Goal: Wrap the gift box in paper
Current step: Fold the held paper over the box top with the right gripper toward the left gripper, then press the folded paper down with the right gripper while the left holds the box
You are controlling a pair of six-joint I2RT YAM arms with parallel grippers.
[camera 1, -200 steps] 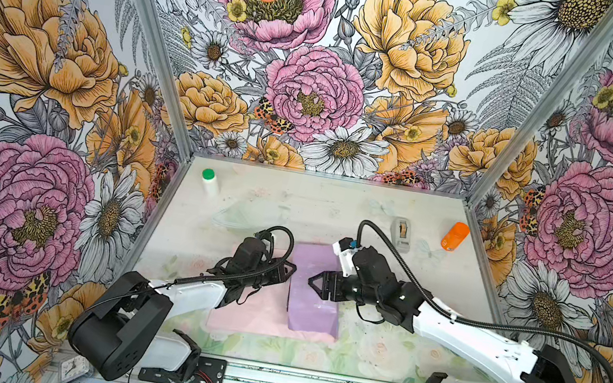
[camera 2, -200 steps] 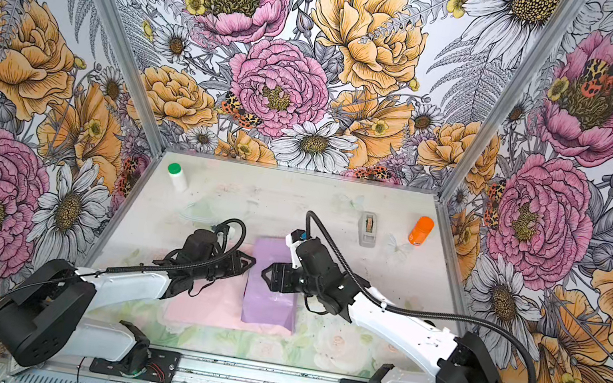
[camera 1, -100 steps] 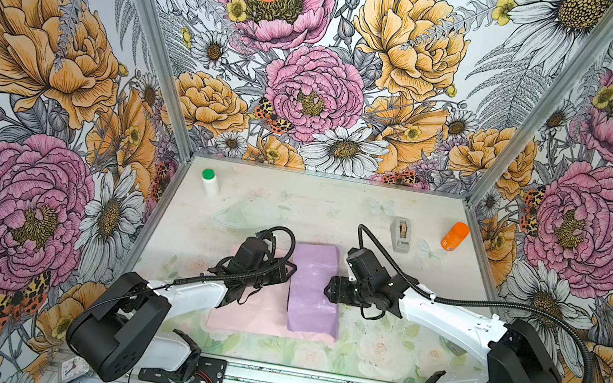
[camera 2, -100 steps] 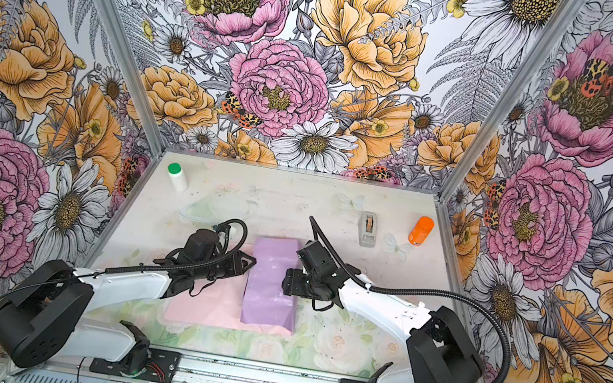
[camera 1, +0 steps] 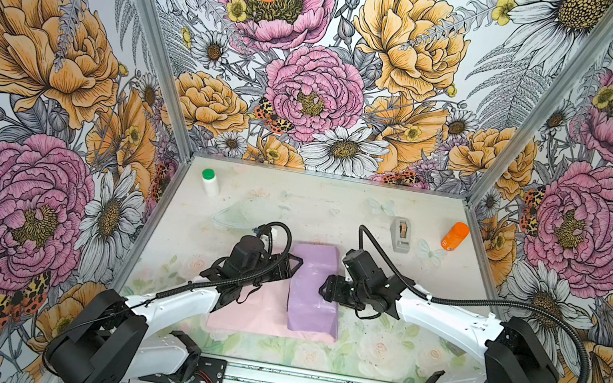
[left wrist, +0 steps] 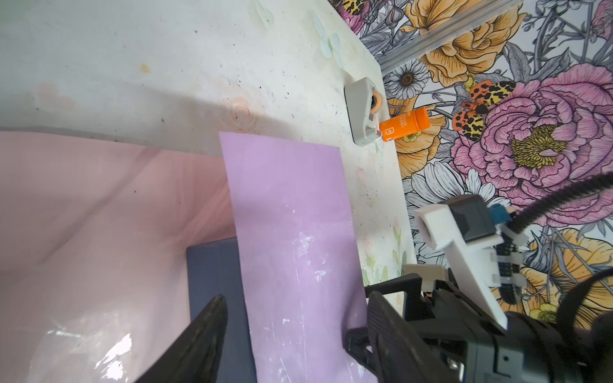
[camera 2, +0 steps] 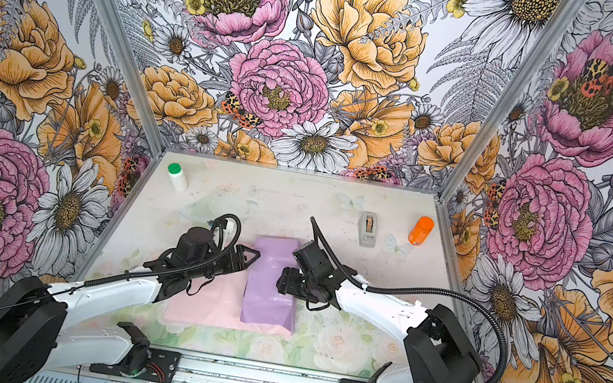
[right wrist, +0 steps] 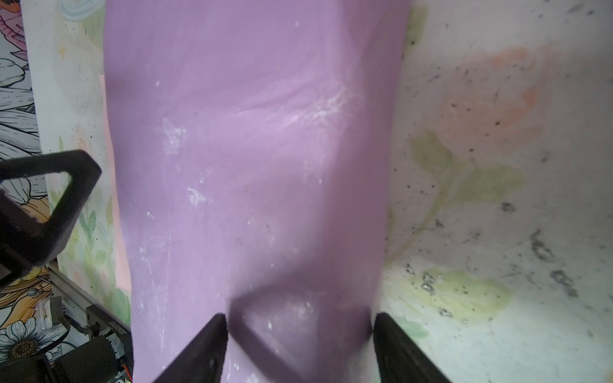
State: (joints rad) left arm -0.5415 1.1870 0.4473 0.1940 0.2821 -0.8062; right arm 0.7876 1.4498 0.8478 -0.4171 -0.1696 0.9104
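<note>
While the paper [camera 1: 314,299] lies near the middle of the tabletop [camera 1: 315,202], one part of it is folded over the gift box [left wrist: 212,282] and looks lilac there. The rest spreads flat and pink toward the left arm's side. Only a dark blue strip of the box shows, in the left wrist view, beside the edge of the folded flap.

The left tool [camera 1: 295,262] sits at the left edge of the lilac fold. Its jaws are apart, and in the left wrist view the bare strip of box and the flap's edge lie between its fingers [left wrist: 212,325], with nothing clamped.

The right tool [camera 1: 324,288] is at the right edge of the fold, facing the left one across the covered box. Its jaws are also spread, over the paper, gripping nothing that I can see.

Toward the far right of the tabletop stand a grey tape dispenser [camera 1: 401,233] and an orange bottle [camera 1: 455,236], close together. A white bottle with a green cap [camera 1: 210,182] is at the far left.
</note>
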